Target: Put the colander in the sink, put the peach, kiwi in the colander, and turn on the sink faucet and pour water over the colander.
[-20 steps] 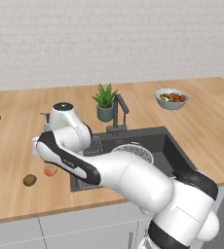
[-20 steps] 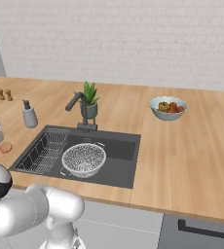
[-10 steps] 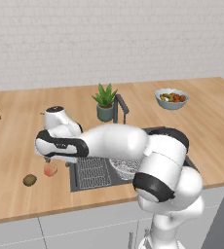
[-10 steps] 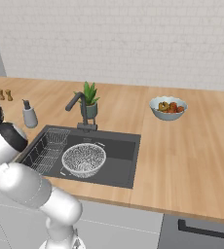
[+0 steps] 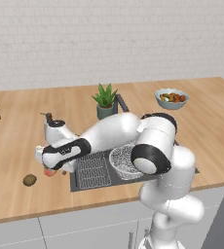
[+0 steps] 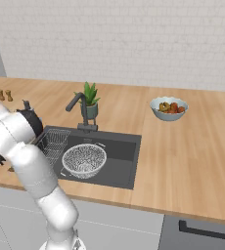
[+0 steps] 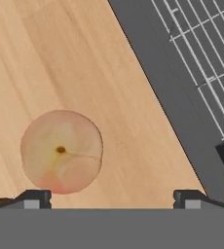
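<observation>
The peach lies on the wooden counter left of the sink. My gripper hangs open right above it, and the fruit sits close to the left fingertip, not touching either one. In the left base view the gripper covers most of the peach, and the brown kiwi rests a little to its left. The colander stands in the sink beside the wire rack. The faucet is at the sink's back edge, with no water showing.
A potted plant stands behind the sink. A pale bowl of fruit sits at the back right. Small shakers are at the far left. My arm stretches low across the sink's front left.
The hand has come down and to the left until it hangs just above the peach. Its jaws have stayed open. The fruit and the colander have not moved.
</observation>
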Available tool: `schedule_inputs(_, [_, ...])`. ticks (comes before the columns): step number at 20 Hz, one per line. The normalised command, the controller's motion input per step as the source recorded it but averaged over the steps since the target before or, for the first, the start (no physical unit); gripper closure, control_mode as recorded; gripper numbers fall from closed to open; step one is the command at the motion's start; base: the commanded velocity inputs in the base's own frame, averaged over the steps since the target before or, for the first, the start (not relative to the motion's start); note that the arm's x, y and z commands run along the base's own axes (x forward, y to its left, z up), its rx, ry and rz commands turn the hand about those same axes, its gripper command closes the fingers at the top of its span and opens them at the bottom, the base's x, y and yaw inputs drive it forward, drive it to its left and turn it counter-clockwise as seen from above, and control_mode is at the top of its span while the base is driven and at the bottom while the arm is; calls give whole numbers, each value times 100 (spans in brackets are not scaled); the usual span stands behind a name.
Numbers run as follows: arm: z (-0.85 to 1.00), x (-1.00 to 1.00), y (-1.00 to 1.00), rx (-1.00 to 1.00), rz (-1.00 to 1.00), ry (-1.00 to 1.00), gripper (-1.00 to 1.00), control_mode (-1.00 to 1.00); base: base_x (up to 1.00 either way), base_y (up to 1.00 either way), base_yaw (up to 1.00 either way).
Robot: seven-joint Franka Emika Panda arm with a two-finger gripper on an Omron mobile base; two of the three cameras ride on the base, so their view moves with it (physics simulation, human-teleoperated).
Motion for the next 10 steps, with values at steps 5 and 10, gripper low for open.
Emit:
schedule_inputs(5, [-4,35,39,0,-1,-5,-100,-100,0,0,0])
schedule_inputs(10, [-1,26,29,0,-1,-11,-100,-100,0,0,0])
